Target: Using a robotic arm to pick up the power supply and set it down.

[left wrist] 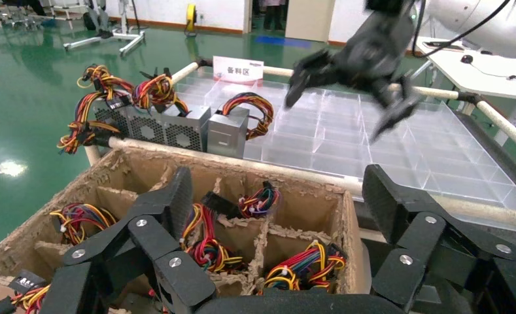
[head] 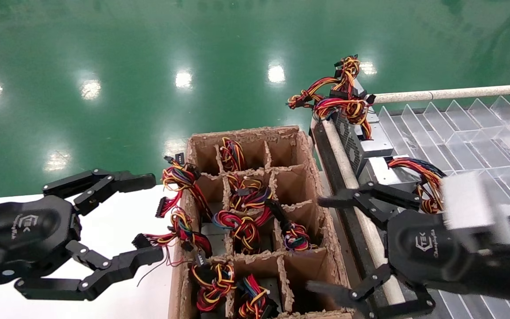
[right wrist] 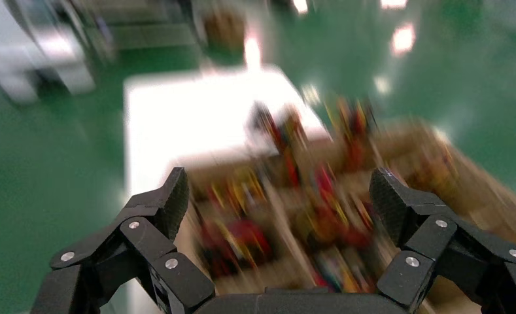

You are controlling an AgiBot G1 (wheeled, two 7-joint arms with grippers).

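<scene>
My right gripper [head: 317, 243], black with a silver wrist block, hangs open and holds nothing. It sits over the gap between the cardboard carton [head: 246, 133] and the rack. In the left wrist view the right gripper [left wrist: 343, 108] hovers above the clear dividers. The right wrist view shows its fingers [right wrist: 170, 196] spread wide over the blurred carton. Power supplies stand in the carton's cells, and only their wire knots show. The closest power supply [head: 297, 235] has a tight red, purple and green knot [left wrist: 258, 199] with a black connector. My left gripper [head: 157, 217] is parked open beside the carton.
Three grey boxes rest at the rack's end by the carton, two with grille sides [head: 352, 141] and one with a long wire loop [head: 381, 170]. A pale rail [head: 348, 173] borders the clear divider tray [head: 458, 128]. The white table [head: 117, 212] lies left of the carton, with green floor beyond.
</scene>
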